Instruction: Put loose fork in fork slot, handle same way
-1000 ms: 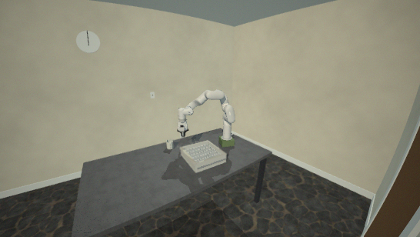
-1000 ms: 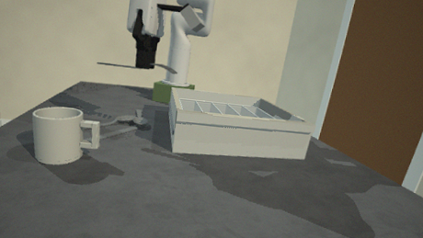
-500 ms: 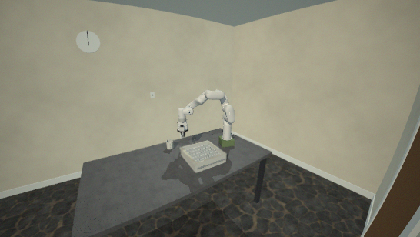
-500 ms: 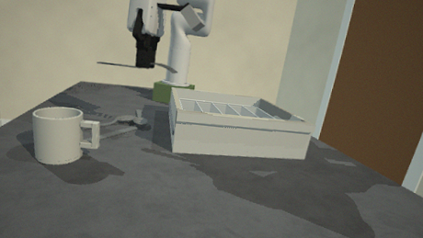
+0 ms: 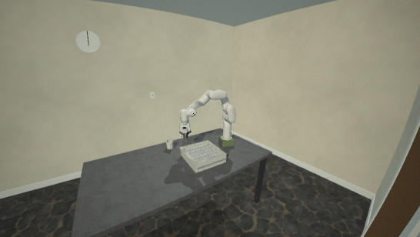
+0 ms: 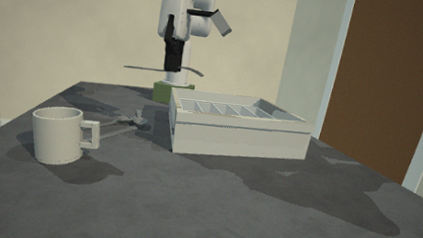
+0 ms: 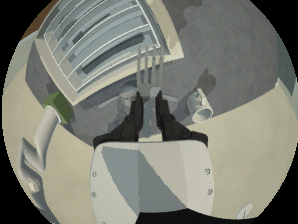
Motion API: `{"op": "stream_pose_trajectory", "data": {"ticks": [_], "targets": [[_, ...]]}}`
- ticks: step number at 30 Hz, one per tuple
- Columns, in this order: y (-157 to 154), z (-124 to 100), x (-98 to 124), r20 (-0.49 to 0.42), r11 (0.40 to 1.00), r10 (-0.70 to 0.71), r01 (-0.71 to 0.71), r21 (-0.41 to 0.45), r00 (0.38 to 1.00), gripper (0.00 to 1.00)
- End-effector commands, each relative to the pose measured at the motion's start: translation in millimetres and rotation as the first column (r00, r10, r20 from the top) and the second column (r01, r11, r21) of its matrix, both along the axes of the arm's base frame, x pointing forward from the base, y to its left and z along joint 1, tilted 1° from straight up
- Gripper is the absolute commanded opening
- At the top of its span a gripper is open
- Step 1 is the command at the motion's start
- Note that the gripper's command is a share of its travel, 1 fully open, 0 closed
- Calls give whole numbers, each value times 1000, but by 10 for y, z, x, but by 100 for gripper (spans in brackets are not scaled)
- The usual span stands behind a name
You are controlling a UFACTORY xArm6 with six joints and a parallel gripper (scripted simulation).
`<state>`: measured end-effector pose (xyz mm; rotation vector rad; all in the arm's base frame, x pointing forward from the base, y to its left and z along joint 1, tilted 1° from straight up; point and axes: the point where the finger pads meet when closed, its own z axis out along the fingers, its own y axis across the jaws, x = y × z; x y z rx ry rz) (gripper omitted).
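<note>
One fork (image 6: 149, 68) pinched level in claw (image 6: 172, 67), high over table (image 6: 209, 207), left of tray (image 6: 239, 139); mug (image 6: 56, 134) and spoons (image 6: 132, 119) below

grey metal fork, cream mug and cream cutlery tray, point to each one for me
grey metal fork (image 6: 145, 68), exterior view, on its handle left of the jaws
cream mug (image 6: 55, 138), exterior view, on its side wall
cream cutlery tray (image 6: 239, 141), exterior view, on its front wall
</note>
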<state>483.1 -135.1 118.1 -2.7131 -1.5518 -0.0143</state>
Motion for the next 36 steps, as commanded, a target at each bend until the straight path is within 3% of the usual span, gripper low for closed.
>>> {"op": "stream_pose_trajectory", "data": {"ticks": [1, 7, 9, 10, 23, 30, 36], "targets": [[691, 31, -22, 7, 1000, -4, 4, -7, 1000, 3], [1411, 21, -226, 7, 1000, -4, 4, -6, 1000, 3], [1411, 21, -226, 7, 1000, -4, 4, -6, 1000, 3], [1759, 18, -315, 7, 1000, -4, 4, -6, 1000, 3], [3217, 55, -654, 7, 1000, 1, -1, -6, 1000, 3], [3225, 56, -654, 8, 997, 80, -80, -7, 997, 3], [3227, 57, -652, 11, 939, 344, -344, -9, 939, 3]]}}
